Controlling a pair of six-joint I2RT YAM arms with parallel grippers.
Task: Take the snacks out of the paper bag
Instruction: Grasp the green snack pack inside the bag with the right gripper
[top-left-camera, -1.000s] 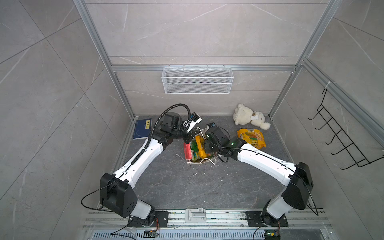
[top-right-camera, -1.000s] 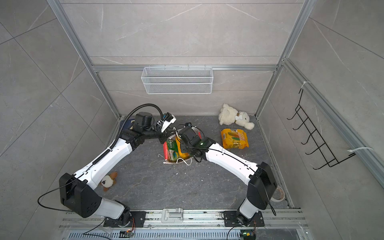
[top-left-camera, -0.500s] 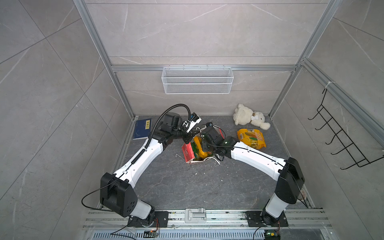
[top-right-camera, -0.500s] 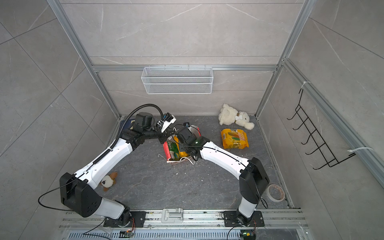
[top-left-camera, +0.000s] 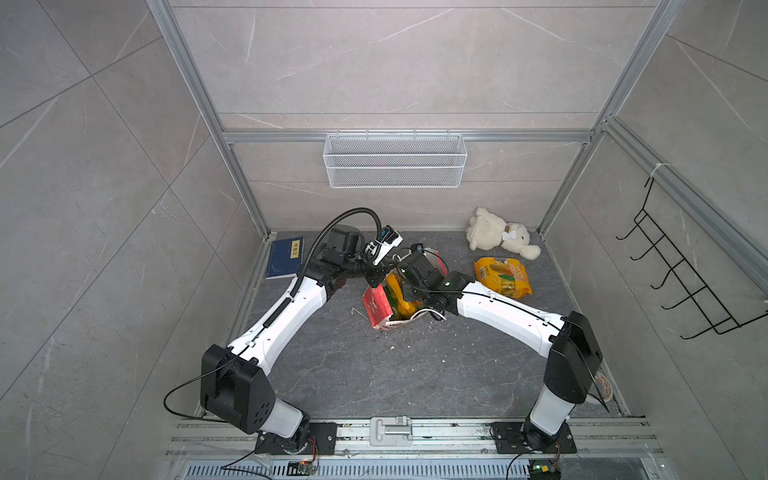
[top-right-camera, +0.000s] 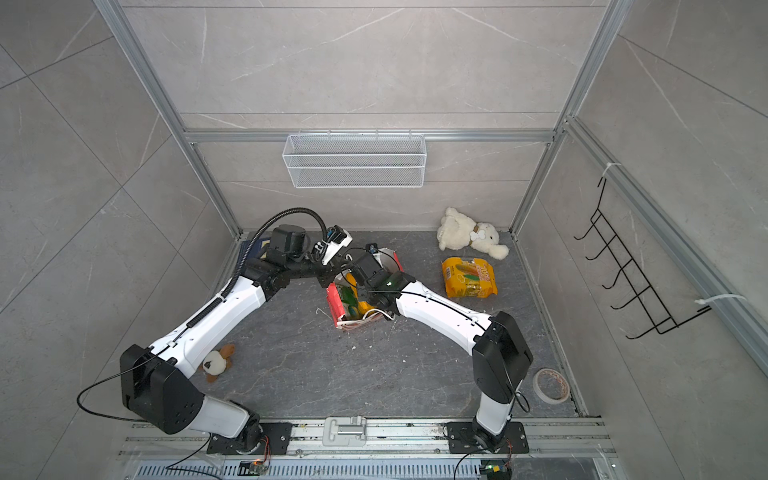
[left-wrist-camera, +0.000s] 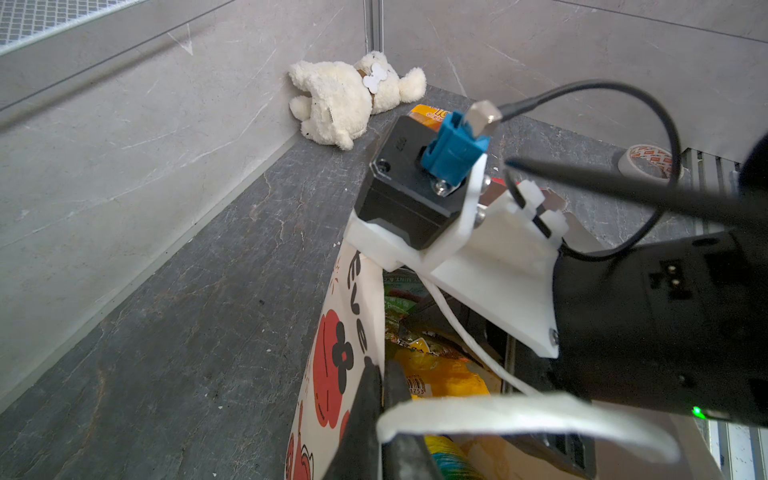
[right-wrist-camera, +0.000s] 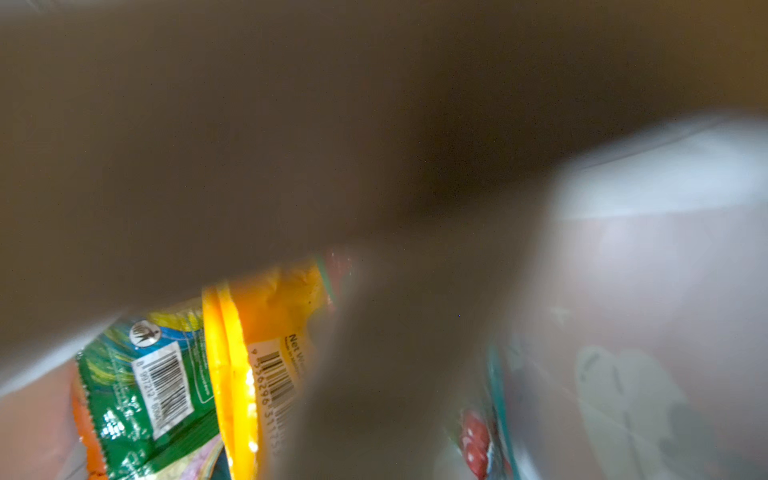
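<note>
Surface: dark grey stone-look tabletop (top-left-camera: 374, 374), grey tiled walls, aluminium frame around.
Paper bag: we see the paper bag (top-left-camera: 376, 309) standing mid-table between the two arms, mouth open upward, red side panel toward the left arm. Left wrist view shows its white face with red prints and black letters (left-wrist-camera: 332, 365).
Left gripper: left gripper (left-wrist-camera: 380, 374) has its jaws pinched together on the bag's top rim. A white cord handle (left-wrist-camera: 498, 409) loops across right beside it.
Right gripper: right gripper (top-left-camera: 409, 291) is dipped into the bag mouth, tips hidden in both top views. Jaws are open. The wrist view is mostly blur, so we can't tell which packet is between the jaws, if any.
Snacks in bag: right wrist view shows a yellow packet (right-wrist-camera: 266, 316) and a green packet (right-wrist-camera: 145, 374), both barcode side up, pressed together against the bag wall. We also see yellow and green in the bag mouth in a top view (top-right-camera: 351, 299).
Snack out: corn snack packet (top-left-camera: 503, 277) lies flat on the table right of the bag, apart from it, near the plush bear.
Clutter: white plush bear (top-left-camera: 498, 235) at the back right corner; blue book (top-left-camera: 286, 258) at the back left; small brown-and-white plush toy (top-right-camera: 216, 363) by the left arm; tape roll (top-right-camera: 549, 385) near the right arm's base.
Walls: white wire basket (top-left-camera: 395, 160) on the back wall, black hook rack (top-left-camera: 681, 282) on the right wall.
</note>
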